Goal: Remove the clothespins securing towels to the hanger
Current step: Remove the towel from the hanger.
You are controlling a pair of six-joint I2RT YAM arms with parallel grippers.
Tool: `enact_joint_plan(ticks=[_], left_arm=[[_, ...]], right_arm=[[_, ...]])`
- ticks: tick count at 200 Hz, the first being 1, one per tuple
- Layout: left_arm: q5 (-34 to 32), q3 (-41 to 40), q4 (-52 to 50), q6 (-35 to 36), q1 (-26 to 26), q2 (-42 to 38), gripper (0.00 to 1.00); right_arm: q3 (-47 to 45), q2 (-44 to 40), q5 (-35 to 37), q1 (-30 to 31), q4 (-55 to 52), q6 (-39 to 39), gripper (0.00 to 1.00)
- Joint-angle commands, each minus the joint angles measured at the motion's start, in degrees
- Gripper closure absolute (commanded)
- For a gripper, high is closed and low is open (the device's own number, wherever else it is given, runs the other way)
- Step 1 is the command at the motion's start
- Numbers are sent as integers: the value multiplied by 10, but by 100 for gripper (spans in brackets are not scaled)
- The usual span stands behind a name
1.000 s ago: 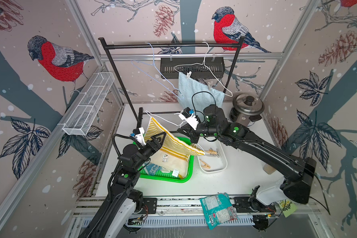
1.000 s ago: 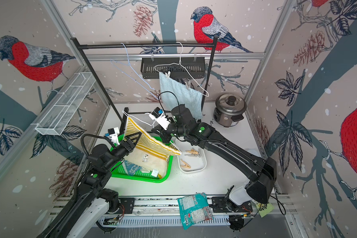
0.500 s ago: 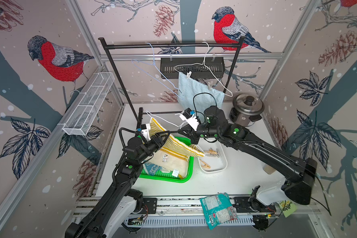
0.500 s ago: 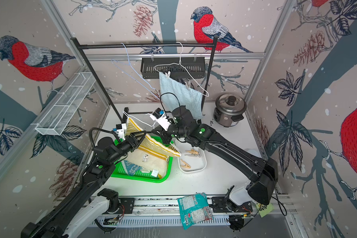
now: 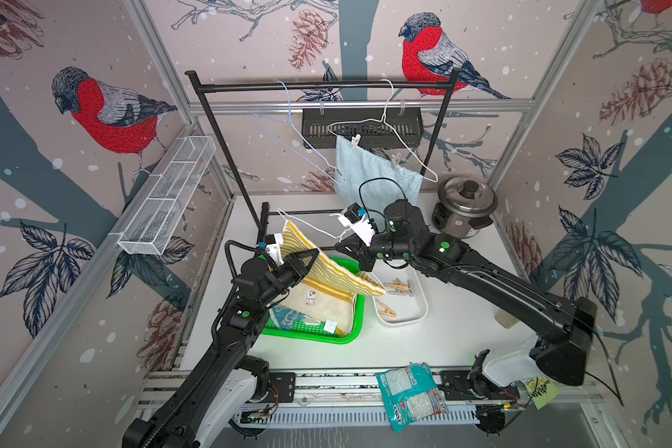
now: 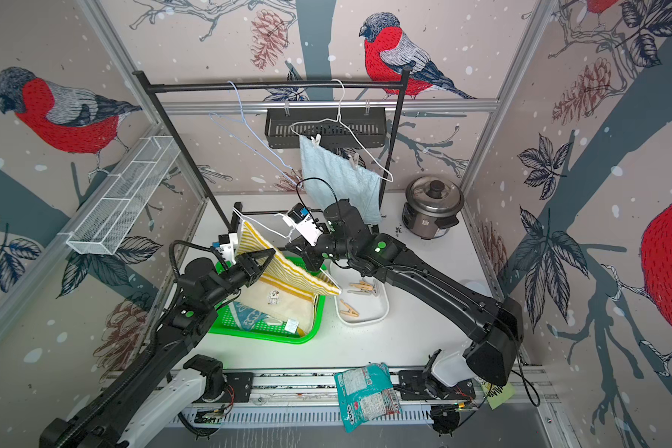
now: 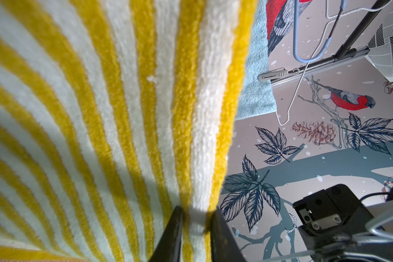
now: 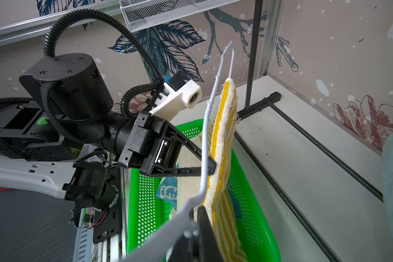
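A yellow-and-white striped towel [image 5: 326, 267] hangs from a white wire hanger [image 5: 311, 227] above the green basket [image 5: 342, 339]. My right gripper [image 5: 338, 245] is shut on the hanger's wire [image 8: 204, 158]. My left gripper [image 5: 316, 253] pinches the towel's edge [image 7: 200, 158] between its jaws. No clothespin shows on this towel. A light-blue towel [image 5: 373, 174] hangs on another white hanger on the rack, held by two pale clothespins [image 5: 354, 140] [image 5: 395, 160]. A teal towel [image 5: 288, 316] lies in the basket. Wooden clothespins [image 5: 398, 287] lie in a white tray [image 5: 404, 320].
The black rack [image 5: 319, 86] spans the back, with an empty blue hanger [image 5: 295, 135] on it. A rice cooker [image 5: 464, 207] stands at the back right. A wire shelf [image 5: 167, 194] juts from the left wall. A snack packet [image 5: 410, 393] lies at the front edge.
My left gripper moved toward the striped towel's edge and closed on it. The right gripper kept its hold on the hanger and barely moved.
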Motion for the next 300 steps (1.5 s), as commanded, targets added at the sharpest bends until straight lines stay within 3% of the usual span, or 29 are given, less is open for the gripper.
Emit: enact_joint_plan(ticks=[1, 27, 46, 86, 135, 172, 192, 222, 300], left_arm=[[0, 0, 9, 4, -1, 1, 79], [-2, 0, 15, 6, 0, 0, 88], [-8, 4, 12, 13, -1, -4, 100], [-33, 21, -26, 53, 0, -33, 100], [-44, 62, -132, 97, 0, -64, 100], [-44, 85, -114, 132, 0, -109, 100], [-74, 137, -119, 215, 0, -142, 100], [-108, 281, -199, 335, 0, -135, 100], [-119, 481, -216, 435, -1, -94, 100]], right_arm=[[-4, -5, -25, 0, 40, 11, 100], [-5, -1, -31, 1, 44, 18, 100], [-5, 4, -17, 1, 39, 17, 100], [1, 12, 26, 1, 19, 16, 100], [3, 22, 144, 0, -5, 21, 100], [4, 33, 186, 0, -19, 20, 100], [5, 35, 191, 0, -24, 18, 100], [3, 27, 190, 0, -19, 16, 100], [-11, -18, 209, 2, -22, 16, 100]])
